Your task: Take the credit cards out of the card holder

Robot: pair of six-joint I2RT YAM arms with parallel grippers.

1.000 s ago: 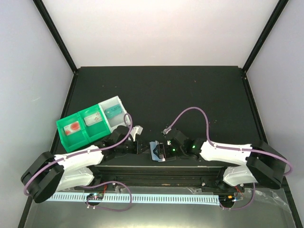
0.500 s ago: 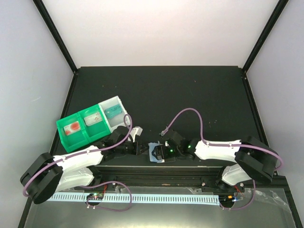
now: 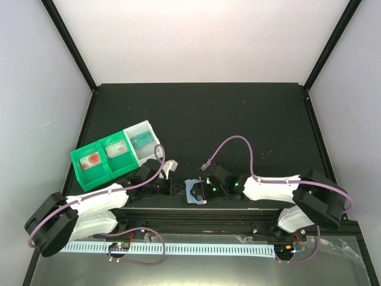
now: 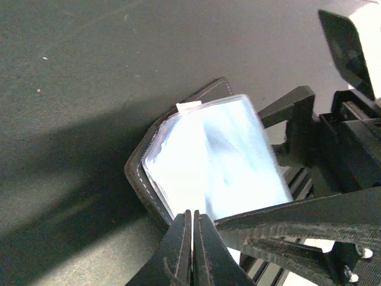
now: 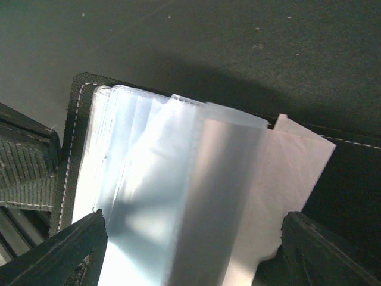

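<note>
The holder [image 3: 194, 192] is sitting open near the front edge of the worktop [image 3: 196, 119]. The left gripper [image 4: 191, 219] is pinching shut at its dark edge; the right gripper [image 5: 193, 226] is standing wide apart, straddling its clear sleeves [image 5: 178, 179].

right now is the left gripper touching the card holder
Touching. The left wrist view shows the left gripper shut on the card holder's dark edge.
</note>
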